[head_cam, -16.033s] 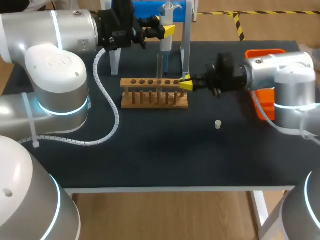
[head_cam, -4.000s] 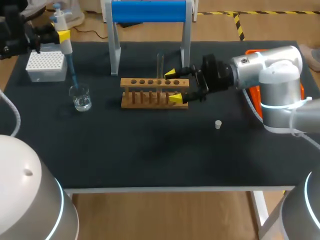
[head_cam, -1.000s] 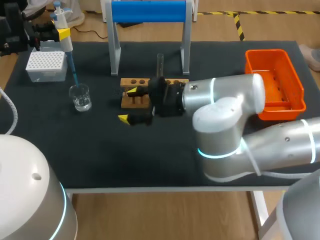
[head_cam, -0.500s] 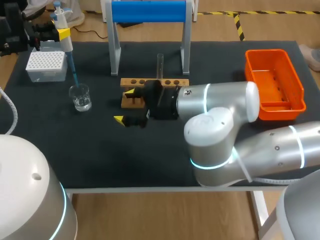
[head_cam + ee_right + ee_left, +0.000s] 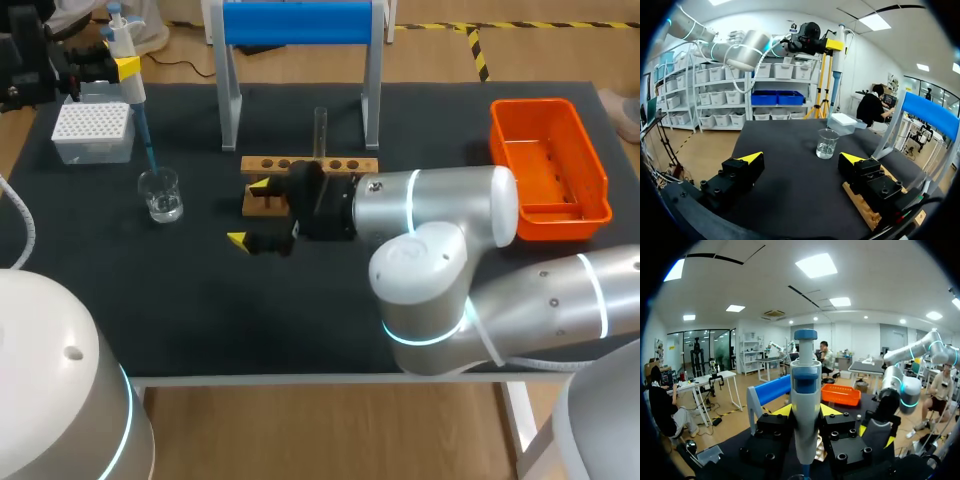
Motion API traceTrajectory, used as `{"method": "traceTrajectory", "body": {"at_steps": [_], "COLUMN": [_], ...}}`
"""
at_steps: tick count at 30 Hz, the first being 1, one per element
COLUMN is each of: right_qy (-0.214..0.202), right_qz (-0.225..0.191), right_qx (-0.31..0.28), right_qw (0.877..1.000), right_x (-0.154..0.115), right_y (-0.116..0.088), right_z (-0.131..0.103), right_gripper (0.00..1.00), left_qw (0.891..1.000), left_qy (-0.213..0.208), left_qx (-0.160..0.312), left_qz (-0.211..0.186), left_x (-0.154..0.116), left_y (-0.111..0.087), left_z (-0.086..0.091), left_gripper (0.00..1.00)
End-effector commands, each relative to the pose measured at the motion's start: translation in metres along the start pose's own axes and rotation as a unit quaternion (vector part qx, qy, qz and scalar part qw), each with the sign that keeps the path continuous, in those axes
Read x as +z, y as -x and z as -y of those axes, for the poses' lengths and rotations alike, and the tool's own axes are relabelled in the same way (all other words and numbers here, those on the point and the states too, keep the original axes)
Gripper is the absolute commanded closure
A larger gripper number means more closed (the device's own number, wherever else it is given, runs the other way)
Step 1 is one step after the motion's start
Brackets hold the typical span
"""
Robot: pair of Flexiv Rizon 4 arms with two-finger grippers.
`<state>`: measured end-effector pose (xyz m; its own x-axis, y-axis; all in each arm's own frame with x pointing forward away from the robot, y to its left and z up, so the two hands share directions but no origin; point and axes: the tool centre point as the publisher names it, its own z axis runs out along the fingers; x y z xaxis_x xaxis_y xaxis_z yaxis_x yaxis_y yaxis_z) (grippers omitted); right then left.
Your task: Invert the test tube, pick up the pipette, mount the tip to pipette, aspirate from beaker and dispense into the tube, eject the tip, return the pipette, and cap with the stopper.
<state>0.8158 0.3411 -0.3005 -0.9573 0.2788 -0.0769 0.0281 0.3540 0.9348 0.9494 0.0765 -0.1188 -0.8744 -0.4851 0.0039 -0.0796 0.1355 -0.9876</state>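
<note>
Pipette [image 5: 128, 75] gripped by left hand [image 5: 806, 412], moved over beaker [image 5: 160, 194] | right hand [image 5: 250, 212] wide, swung leftward past rack [image 5: 345, 163]

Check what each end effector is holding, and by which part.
Left end effector grips the pipette around its upper body, below the plunger. Right end effector is open, holding nothing.

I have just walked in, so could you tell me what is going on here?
The left gripper holds the pipette upright, its tip pointing down at the beaker. The right gripper is open and empty at the left end of the wooden rack. The test tube stands upright in the rack.
</note>
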Motion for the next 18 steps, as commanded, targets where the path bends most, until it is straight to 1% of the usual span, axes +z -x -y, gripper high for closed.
{"method": "traceTrajectory", "body": {"at_steps": [1,2,6,16,18], "right_qy": [-0.001,-0.001,-0.001,-0.001,-0.001], "right_qz": [-0.001,-0.001,-0.001,-0.001,-0.001], "right_qx": [0.0,0.0,0.0,0.0,0.0], "right_qw": [1.0,1.0,1.0,1.0,1.0], "right_x": [0.0,0.0,0.0,0.0,0.0], "right_y": [0.0,0.0,0.0,0.0,0.0], "right_z": [0.0,0.0,0.0,0.0,0.0], "right_gripper": [0.0,0.0,0.0,0.0,0.0], "left_qw": [1.0,1.0,1.0,1.0,1.0], "left_qy": [0.003,0.01,0.014,0.0,-0.009], "left_qx": [0.001,-0.002,-0.003,0.0,0.008], "left_qz": [0.0,0.0,-0.003,0.006,0.008], "left_x": [0.002,0.003,0.008,0.01,0.009], "left_y": [0.001,0.002,0.005,0.012,0.012], "left_z": [-0.003,-0.004,-0.009,-0.029,-0.032], "left_gripper": [1.0,1.0,1.0,1.0,1.0]}}
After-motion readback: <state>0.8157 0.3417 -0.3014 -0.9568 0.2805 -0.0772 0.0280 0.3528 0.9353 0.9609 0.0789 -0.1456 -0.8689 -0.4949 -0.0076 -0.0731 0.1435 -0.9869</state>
